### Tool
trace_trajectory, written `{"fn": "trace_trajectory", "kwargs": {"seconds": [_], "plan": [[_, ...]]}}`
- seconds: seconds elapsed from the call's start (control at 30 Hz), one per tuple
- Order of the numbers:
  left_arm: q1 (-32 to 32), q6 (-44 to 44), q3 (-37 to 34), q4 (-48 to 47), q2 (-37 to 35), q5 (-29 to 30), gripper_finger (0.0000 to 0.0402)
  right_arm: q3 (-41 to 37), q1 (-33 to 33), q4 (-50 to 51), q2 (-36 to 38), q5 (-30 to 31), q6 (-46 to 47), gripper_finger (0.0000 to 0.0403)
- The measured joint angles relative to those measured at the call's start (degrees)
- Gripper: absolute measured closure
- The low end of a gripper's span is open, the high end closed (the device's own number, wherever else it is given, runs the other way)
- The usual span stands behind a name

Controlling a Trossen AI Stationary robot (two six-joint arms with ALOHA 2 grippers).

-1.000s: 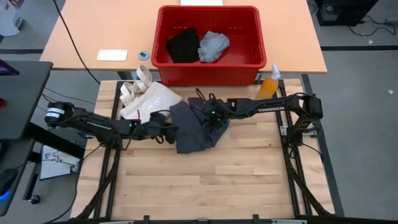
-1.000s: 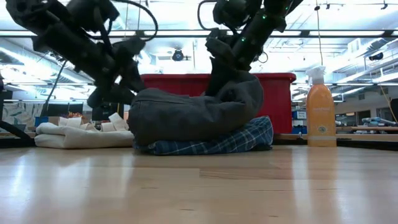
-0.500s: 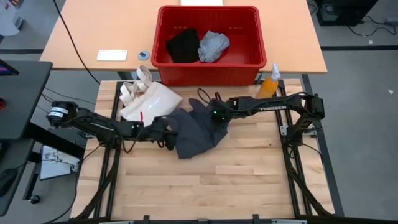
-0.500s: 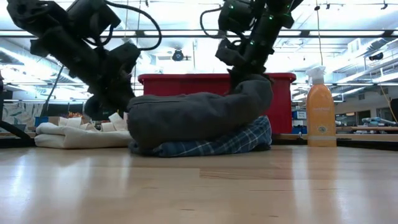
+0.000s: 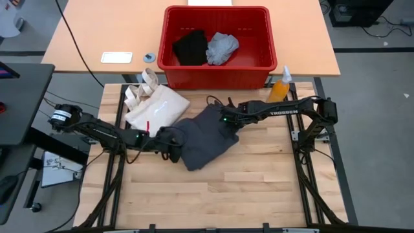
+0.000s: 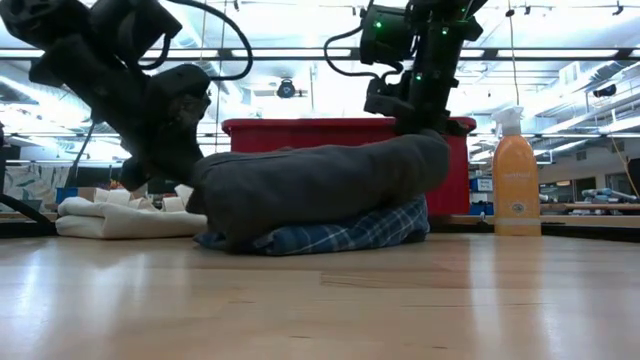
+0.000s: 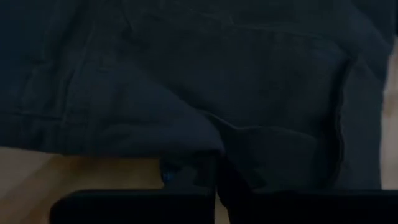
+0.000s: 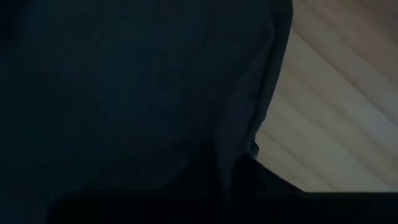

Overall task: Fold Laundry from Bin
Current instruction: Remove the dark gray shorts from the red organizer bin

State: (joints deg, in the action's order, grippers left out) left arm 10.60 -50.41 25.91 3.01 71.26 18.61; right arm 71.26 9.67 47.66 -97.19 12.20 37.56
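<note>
Laundry is split between two places: a dark charcoal-grey garment [image 5: 206, 137] lies heaped on the wooden worktop [image 5: 259, 188] near the middle of its far half, draped over a blue-and-white plaid shirt [image 6: 340, 232] (the shirt shows only in the low view, as a band under the grey cloth). A black piece [image 5: 190, 48] and a light grey piece [image 5: 222, 47] sit side by side inside the red bin [image 5: 268, 32], which stands on the tan table beyond the worktop's far edge.

Both arms are on the charcoal garment. The left gripper [image 5: 169, 144] is at the garment's left edge, its fingers pinched together on the grey cloth; the left wrist view shows the fabric bunched right at the fingertips [image 7: 211, 186]. The right gripper [image 5: 226, 120] is at the garment's far right part, likewise clamped on the cloth, and its wrist view is filled with dark fabric beside bare wood.

A cream-white tote bag [image 5: 154, 103] lies by the worktop's far left corner, touching the garment's left side. An orange spray bottle [image 5: 281, 85] stands upright near the far right corner, just beside the bin.
</note>
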Motion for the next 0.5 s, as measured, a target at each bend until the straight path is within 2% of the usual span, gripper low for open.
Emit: {"fn": "trace_trajectory", "kwargs": {"seconds": [0.13, 0.27, 0.4, 0.5], "plan": [[0.7, -0.9, 0.0, 0.6, 0.0, -2.1, 0.0369, 0.0, 0.9, 0.1, 0.0, 0.1, -0.2, 0.0346], [1.5, -2.6, -0.1, 0.8, 0.0, -1.7, 0.0344, 0.0, 1.6, 0.2, 0.0, 0.2, -0.2, 0.0313], [1.9, -3.3, -0.1, 1.4, 0.0, -1.5, 0.0281, 0.0, 2.0, 0.3, 0.0, 0.2, -0.8, 0.0281], [1.9, -4.2, -0.1, 1.3, -0.2, -3.9, 0.0223, 0.0, 2.1, 0.6, 0.0, 0.5, -2.9, 0.0262]]}}
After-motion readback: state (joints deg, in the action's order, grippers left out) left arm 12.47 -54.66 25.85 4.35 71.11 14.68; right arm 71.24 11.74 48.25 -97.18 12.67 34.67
